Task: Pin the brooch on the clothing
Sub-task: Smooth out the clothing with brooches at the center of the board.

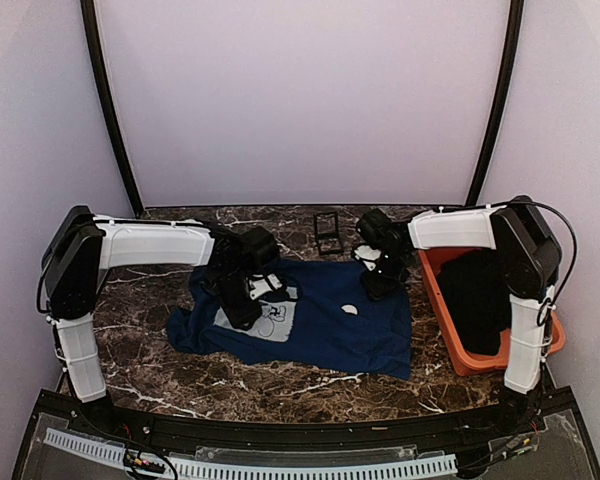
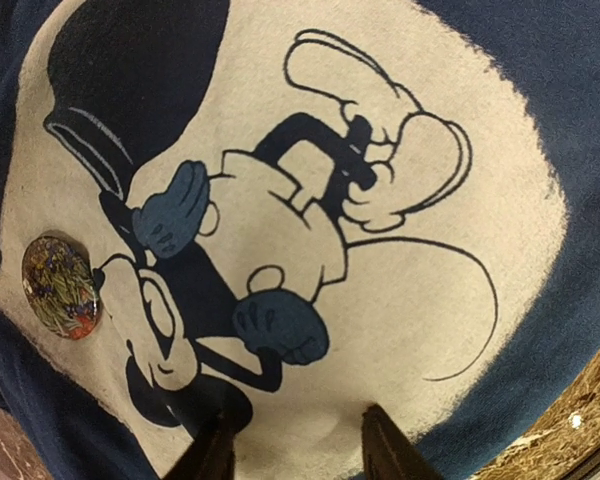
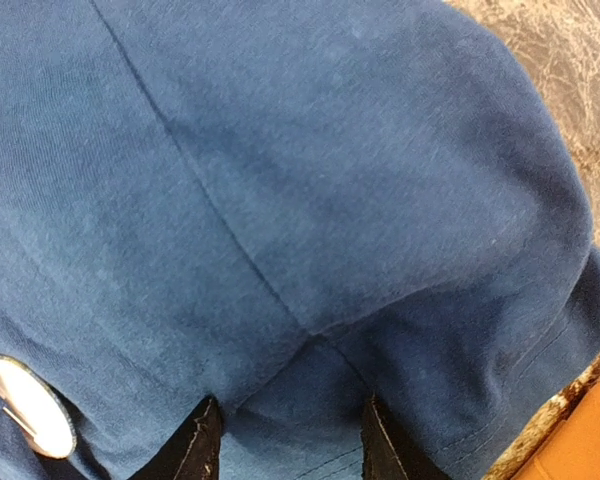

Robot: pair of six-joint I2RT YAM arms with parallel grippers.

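From above, the left hand (image 1: 246, 318) hides the round brooch (image 2: 60, 285), face up at the print's edge on the clothing (image 1: 320, 330), which is stretched left to right across the counter (image 1: 140, 350). That hand's fingers stand half apart, empty. The right hand (image 1: 379, 288) straddles a fabric ridge beside a white-backed disc (image 3: 25, 405); gripping or not, can't tell.

The shirt (image 1: 325, 335) is lying on the table (image 1: 150, 350) before me, with the brooch (image 1: 349, 309) resting on it right of the print (image 1: 272, 322) and a second brooch (image 2: 60, 285) sitting at the print's edge. The case (image 1: 327, 232) is standing behind the shirt, and the bin (image 1: 442, 315) to its right is holding a garment (image 1: 485, 290).
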